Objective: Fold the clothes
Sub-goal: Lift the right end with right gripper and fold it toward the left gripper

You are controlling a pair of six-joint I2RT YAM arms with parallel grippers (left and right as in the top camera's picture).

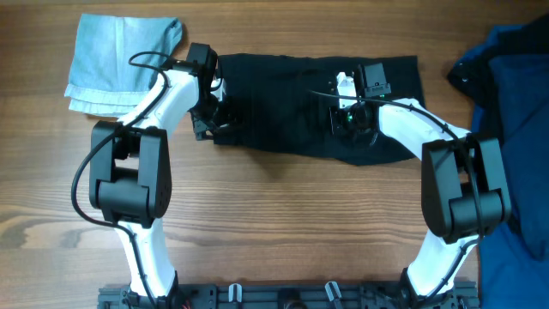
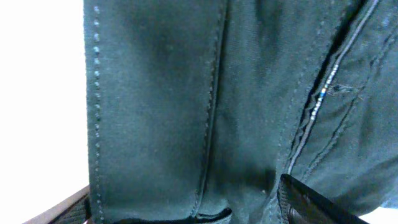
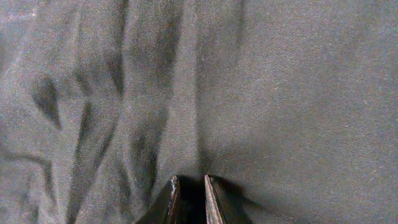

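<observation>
Black shorts (image 1: 283, 103) were spread flat across the far middle of the surface (image 1: 283, 232), long side running left to right, and there was plenty of bare wood in front of them. At the far left corner sat the pale blue garment (image 1: 120, 56), folded, just clear of the shorts' left edge. The navy garment (image 1: 510, 103) was heaped against the right edge of the surface, a strip of wood between it and the shorts. The left hand (image 1: 208, 118) was right at the shorts' left edge, its fingers (image 2: 311, 202) spread wide, with the stitched hem and a zip (image 2: 323, 93) filling the wrist view between them. The right hand (image 3: 189, 185) was down on the right half of the shorts, well inside their border, its jaws narrowed almost together and about to pinch a small ridge of black cloth.
</observation>
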